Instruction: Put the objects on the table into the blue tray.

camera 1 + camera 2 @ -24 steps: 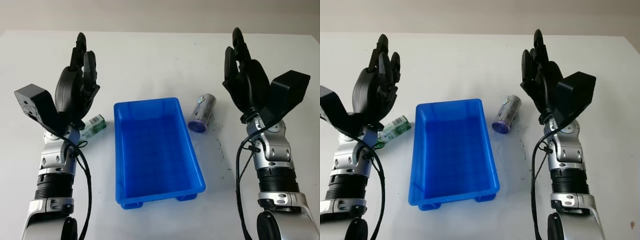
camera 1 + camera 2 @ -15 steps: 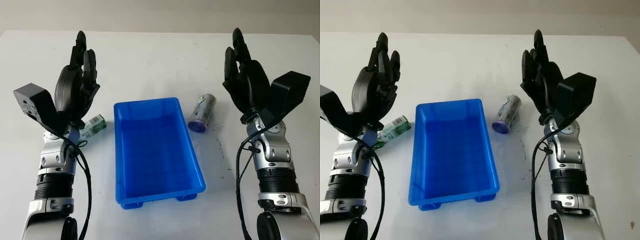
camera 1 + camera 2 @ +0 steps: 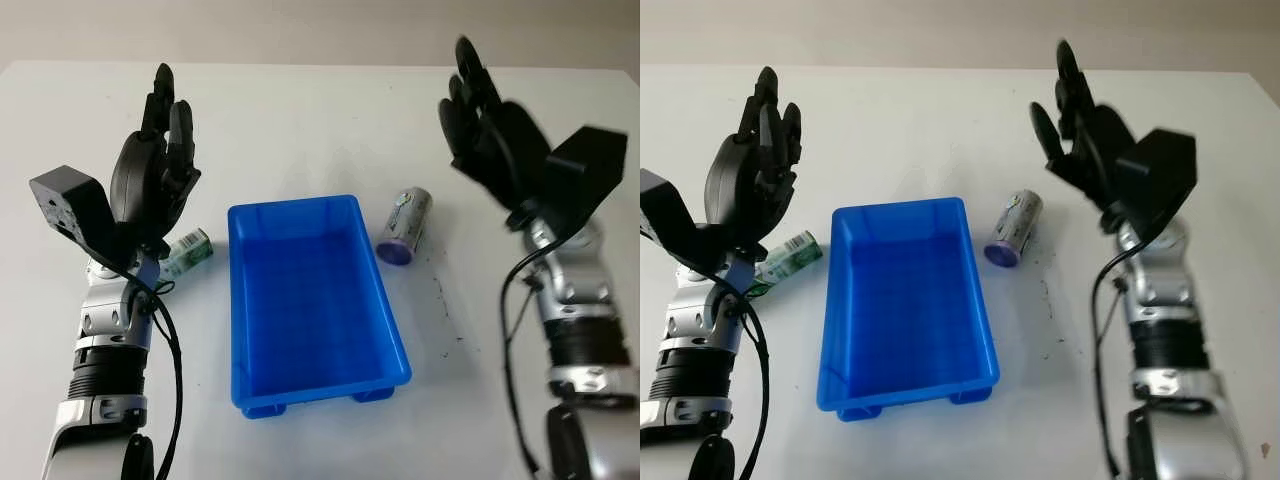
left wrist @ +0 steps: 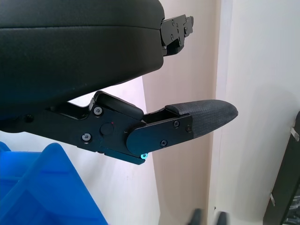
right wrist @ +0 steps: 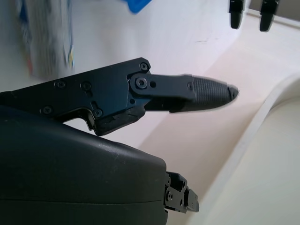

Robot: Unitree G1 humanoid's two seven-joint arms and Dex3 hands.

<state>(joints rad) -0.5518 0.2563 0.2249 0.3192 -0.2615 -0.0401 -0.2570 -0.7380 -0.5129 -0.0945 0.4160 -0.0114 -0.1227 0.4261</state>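
Since the earlier frames: right hand [image 3: 500,135] lifted and swung outward, away from the can; left hand [image 3: 150,180] and both objects unmoved.

Nearest: one blue tray [image 3: 395,345] on the white table [image 3: 300,110], between the two hands, nothing inside. Rigid plastic by the look of it.

Just inboard of the left hand, partly hidden under its palm: one small green-and-white carton [image 3: 188,250], lying on its side, near the tray's outer wall but apart from it. Likely light and a little crushable; best taken across its narrow flat faces with gentle pressure.

Inboard of and below the right hand, beside the tray's far right corner: one purple-and-white can [image 3: 404,225], on its side, purple end toward the robot. Probably light, stiff, smooth and prone to rolling; best gripped across the middle of the barrel.

Both hands raised above the table, open, holding nothing, fingers pointing away from the robot.

Count: one tray, one carton, one can, two hands.
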